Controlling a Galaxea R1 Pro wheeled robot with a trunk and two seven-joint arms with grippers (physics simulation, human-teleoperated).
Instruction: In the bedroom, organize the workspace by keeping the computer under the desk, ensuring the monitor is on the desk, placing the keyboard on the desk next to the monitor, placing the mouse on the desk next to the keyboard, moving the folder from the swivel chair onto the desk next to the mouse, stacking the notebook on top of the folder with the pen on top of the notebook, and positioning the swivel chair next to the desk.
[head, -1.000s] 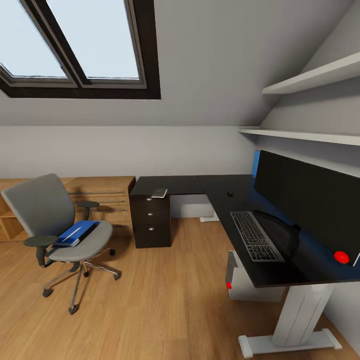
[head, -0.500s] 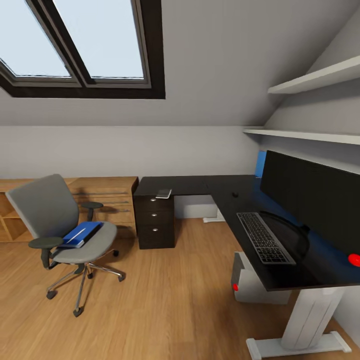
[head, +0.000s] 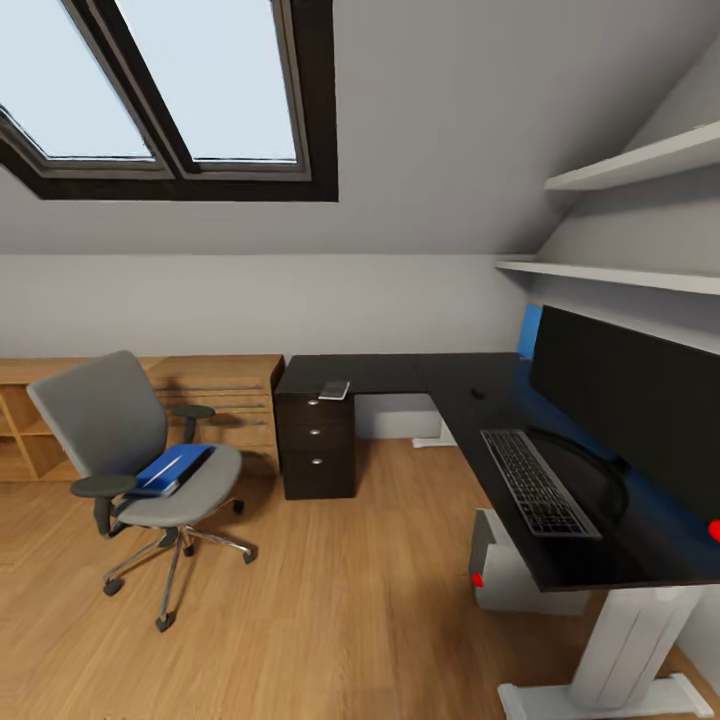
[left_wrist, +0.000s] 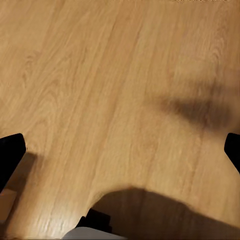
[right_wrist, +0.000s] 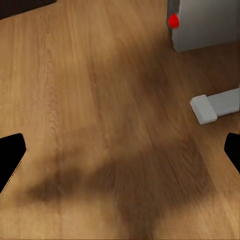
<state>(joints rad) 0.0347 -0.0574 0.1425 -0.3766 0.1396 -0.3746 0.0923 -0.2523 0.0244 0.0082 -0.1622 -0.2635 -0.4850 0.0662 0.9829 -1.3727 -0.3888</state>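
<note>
head view: high, well back, looking forward and down across the room — swivel chair (head: 150, 455) at left, desk (head: 420, 375) at right | left wrist: faces down at the wood floor (left_wrist: 100, 90), near | right wrist: also floorward (shares the computer (right_wrist: 205, 22) (head: 515, 575) and white desk foot (right_wrist: 215, 106) (head: 610, 695) with head view)

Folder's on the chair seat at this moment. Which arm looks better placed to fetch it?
Probably left: the folder lies on the swivel chair at the robot's left, away from the desk. Both grippers hang open over bare floor, so the robot must drive closer first.
</note>
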